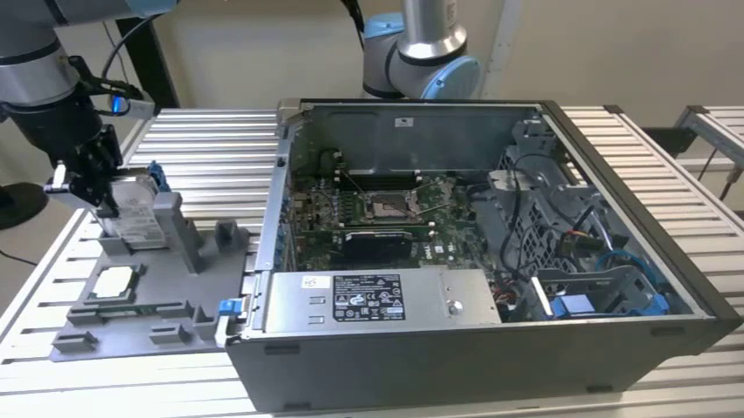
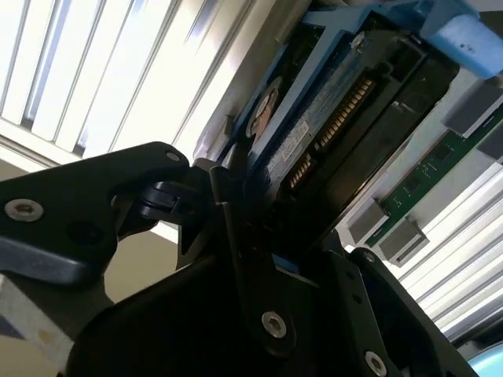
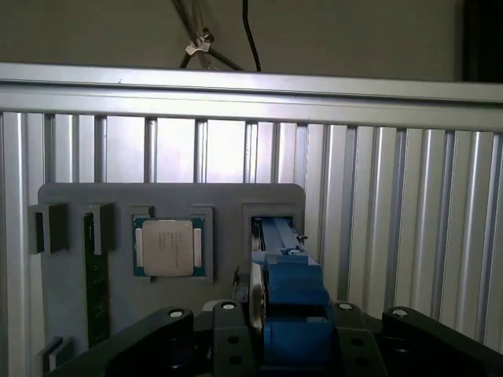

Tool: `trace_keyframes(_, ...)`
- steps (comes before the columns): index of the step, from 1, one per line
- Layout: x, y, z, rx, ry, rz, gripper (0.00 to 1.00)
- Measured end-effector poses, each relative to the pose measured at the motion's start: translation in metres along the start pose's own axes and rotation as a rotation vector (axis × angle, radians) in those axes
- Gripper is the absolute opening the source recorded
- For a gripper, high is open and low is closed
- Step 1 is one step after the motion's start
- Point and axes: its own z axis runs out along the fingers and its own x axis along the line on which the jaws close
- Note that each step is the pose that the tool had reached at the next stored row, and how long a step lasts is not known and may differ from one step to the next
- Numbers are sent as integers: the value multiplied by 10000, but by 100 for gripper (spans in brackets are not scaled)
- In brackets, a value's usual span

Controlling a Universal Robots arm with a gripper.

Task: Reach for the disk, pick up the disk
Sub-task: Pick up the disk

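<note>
We've got an open PC case (image 1: 465,357) sitting on the slatted metal bench (image 1: 221,139), taking up most of the exterior view. Inside there's a green motherboard (image 1: 348,218) with a bare CPU socket (image 1: 386,207) in the middle and a grey power supply (image 1: 372,300) with a black label along the near wall. A tangle of cables (image 1: 546,252) and a blue bracket (image 1: 576,306) sit toward the exterior view's right. Just beside the case, on the exterior view's left, is a grey tray (image 1: 152,326). A white square chip (image 1: 113,283) lies flat in one pocket, with a memory stick (image 3: 96,275) slotted next to it.
</note>
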Motion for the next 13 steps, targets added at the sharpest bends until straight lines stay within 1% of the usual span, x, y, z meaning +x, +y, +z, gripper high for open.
trace_keyframes(5, 0, 0, -1, 3, -2, 0, 0)
trace_keyframes(7, -1, 0, -14, 6, -3, 0, 0)
trace_keyframes(10, -2, 0, -62, 2, -1, 0, 0)
trace_keyframes(13, -4, 1, -136, 0, 0, 1, 0)
